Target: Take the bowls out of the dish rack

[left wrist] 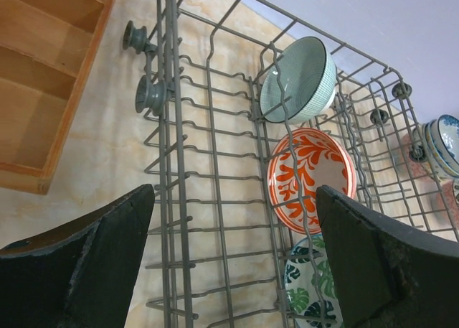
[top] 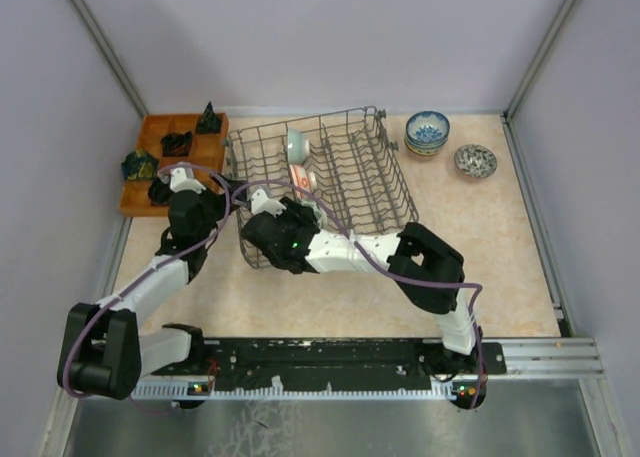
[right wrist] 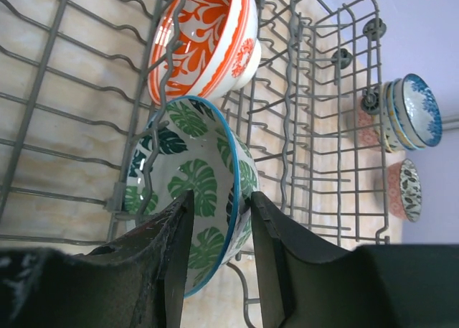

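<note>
Your right hand (right wrist: pixel 221 199) straddles the leaf bowl (right wrist: pixel 188 176) rim, clamp unclear; left hand (left wrist: pixel 235 199) apart. Shallow pinch could slip against dish rack (top: pixel 350 162) tines.

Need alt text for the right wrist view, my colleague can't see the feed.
The right gripper straddles the rim of a green-leaf bowl standing on edge in the dish rack, one finger inside, one outside. Behind it an orange-and-white bowl stands in the rack. Beyond the rack sit a stack of bowls and one dark-patterned bowl.
</note>
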Action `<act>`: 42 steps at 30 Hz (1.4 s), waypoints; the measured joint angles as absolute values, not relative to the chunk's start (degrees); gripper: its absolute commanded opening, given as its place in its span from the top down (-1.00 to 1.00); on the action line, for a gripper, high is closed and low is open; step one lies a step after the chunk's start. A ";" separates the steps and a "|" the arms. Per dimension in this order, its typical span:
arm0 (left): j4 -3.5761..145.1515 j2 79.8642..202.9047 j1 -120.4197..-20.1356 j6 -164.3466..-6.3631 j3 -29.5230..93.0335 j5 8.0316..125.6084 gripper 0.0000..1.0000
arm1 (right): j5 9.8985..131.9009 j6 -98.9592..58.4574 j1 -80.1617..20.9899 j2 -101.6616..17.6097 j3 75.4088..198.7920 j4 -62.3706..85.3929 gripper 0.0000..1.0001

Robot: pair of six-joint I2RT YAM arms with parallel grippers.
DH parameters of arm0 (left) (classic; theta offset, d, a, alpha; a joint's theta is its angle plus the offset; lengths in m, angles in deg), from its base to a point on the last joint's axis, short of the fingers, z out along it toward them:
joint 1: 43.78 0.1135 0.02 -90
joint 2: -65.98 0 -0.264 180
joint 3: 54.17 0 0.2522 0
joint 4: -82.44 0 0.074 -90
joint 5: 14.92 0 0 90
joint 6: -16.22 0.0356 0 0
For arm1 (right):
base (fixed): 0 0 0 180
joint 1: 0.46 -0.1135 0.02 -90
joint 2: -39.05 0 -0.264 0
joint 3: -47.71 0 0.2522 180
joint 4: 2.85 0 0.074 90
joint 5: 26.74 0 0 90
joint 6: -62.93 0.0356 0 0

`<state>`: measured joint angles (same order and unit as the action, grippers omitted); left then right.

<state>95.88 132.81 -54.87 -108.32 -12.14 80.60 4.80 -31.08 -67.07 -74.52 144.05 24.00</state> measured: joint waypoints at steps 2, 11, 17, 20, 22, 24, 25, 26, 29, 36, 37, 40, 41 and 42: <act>95.54 132.24 -54.85 -108.34 -12.40 81.28 -0.99 | 3.51 -31.73 -67.20 -74.79 144.10 23.95 0.32; 94.73 130.01 -54.15 -108.58 -13.19 84.14 -0.99 | -0.36 -33.70 -67.24 -75.25 144.10 23.04 0.65; 93.83 128.87 -53.56 -108.95 -14.17 85.82 -0.99 | -2.52 -34.66 -67.55 -75.99 144.10 21.83 0.85; 93.04 128.35 -53.21 -109.37 -14.33 86.61 -0.99 | -3.94 -35.73 -67.48 -76.01 144.10 21.29 1.00; 92.67 128.08 -52.97 -109.72 -14.35 86.94 -0.99 | -5.08 -36.61 -67.46 -76.12 144.07 21.18 1.00; 92.50 127.76 -52.75 -109.89 -14.39 87.16 -0.99 | -6.06 -37.31 -67.48 -76.47 144.05 20.37 1.00; 92.48 127.63 -52.64 -109.98 -14.42 87.27 -0.99 | -6.37 -37.76 -67.51 -76.62 143.94 19.74 1.00; 92.43 127.56 -52.62 -110.00 -14.44 87.33 -0.99 | -6.59 -38.35 -67.55 -76.71 143.81 19.06 1.00; 92.30 127.54 -52.49 -110.02 -14.44 87.49 -0.99 | -7.52 -41.24 -67.83 -76.73 142.37 15.08 1.00; 92.21 127.54 -52.36 -110.02 -14.52 87.51 -0.99 | -11.20 -54.27 -68.99 -76.71 138.59 -0.59 1.00; 92.21 127.56 -52.36 -110.02 -14.52 87.51 -0.99 | -11.59 -56.43 -69.10 -76.60 138.04 -3.11 1.00; 92.21 127.56 -52.34 -110.00 -14.52 87.53 -0.99 | -12.33 -61.15 -69.43 -75.84 137.26 -8.48 1.00; 92.19 127.56 -52.34 -110.00 -14.52 87.53 -0.99 | -12.57 -62.42 -69.47 -75.29 137.08 -9.66 1.00; 92.15 127.56 -52.29 -109.98 -14.52 87.51 -0.99 | -12.73 -63.73 -69.52 -74.50 136.86 -11.11 1.00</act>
<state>92.15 127.56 -52.29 -109.98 -14.52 87.51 -12.73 -63.73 -69.52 -74.50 136.86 -11.11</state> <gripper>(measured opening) 0.995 0.021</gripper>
